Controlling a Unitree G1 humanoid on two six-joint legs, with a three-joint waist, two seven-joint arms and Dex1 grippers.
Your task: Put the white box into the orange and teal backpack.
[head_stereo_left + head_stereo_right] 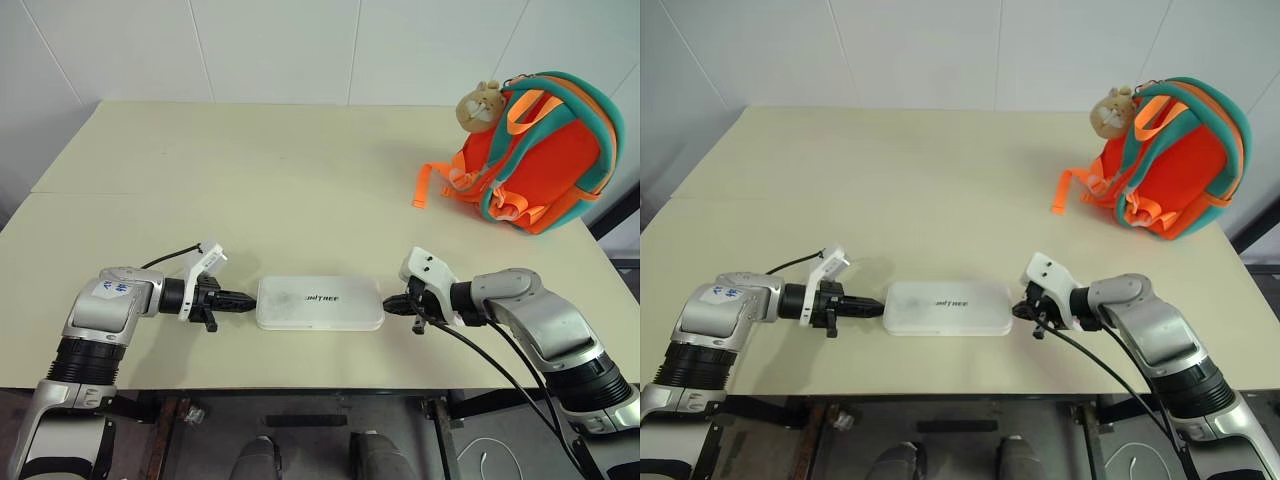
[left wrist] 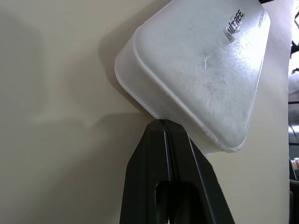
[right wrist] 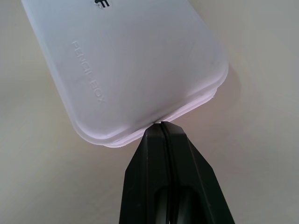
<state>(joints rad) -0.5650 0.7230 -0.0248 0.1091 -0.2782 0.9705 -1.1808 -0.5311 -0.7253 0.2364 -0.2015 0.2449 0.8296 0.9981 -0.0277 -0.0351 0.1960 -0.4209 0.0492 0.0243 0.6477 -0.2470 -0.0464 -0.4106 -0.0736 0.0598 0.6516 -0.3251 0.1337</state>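
Two grippers meet the box (image 1: 319,303) from opposite ends, pressing in on it rather than clamping it. The left gripper (image 1: 248,299) has its two black fingers (image 2: 161,172) pressed together, their joined tip touching the box's left short end. The right gripper (image 1: 389,304) is likewise closed, its fingers (image 3: 163,172) together and the tip against the rim of the right short end. The box lies flat near the front edge of the cream worktop (image 1: 250,180), long side running left to right between the two arms, dark lettering on its lid. The backpack (image 1: 535,160) stands well apart from it at the far right of the worktop, orange with teal trim, straps toward the camera and an orange webbing strap (image 1: 428,186) trailing onto the surface. A tan plush hamster (image 1: 478,106) hangs at its upper left corner. A seam crosses the worktop's left part, behind the left arm.
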